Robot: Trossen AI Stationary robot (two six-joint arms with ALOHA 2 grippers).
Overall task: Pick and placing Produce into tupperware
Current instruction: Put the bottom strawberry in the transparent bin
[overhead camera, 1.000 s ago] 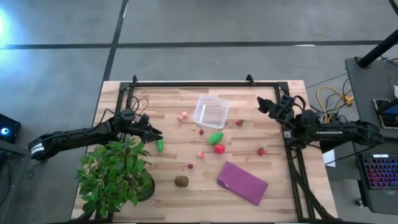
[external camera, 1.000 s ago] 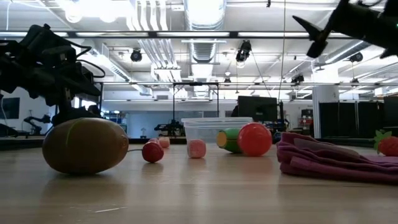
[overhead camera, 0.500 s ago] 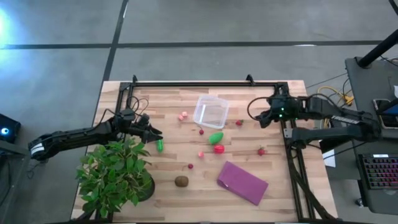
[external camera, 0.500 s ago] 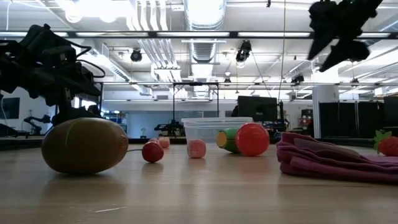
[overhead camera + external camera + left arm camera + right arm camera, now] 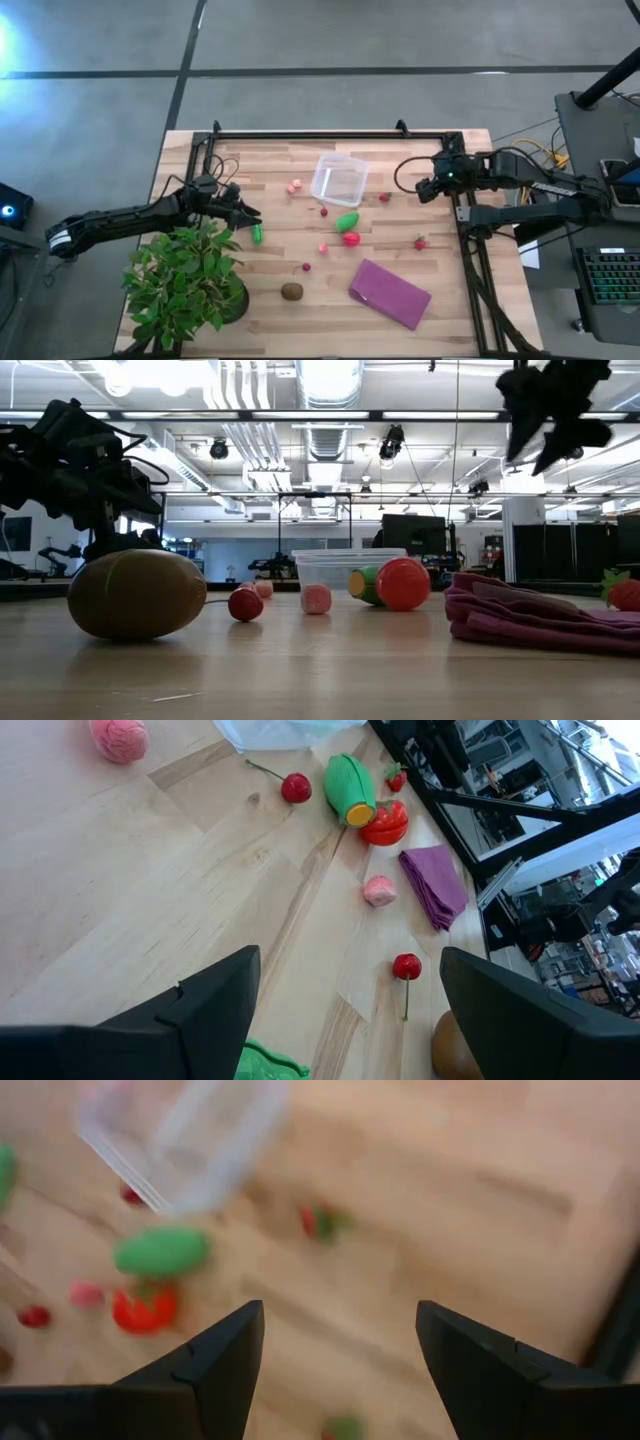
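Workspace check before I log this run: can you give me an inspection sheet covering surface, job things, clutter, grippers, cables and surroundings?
Surface: wooden table, inside a black frame.
Job's things: clear tupperware upright and empty; produce loose around it, including a green piece, a red piece, a brown piece and a strawberry.
Clutter: potted plant at the left front corner; purple cloth lying flat.
Grippers: left gripper open, low over a small green piece; right gripper open, raised above the table's right side, holding nothing.
Cables: black loops near the left arm's base; yellow cables off the table.
Surroundings: grey floor; keyboard on the right.
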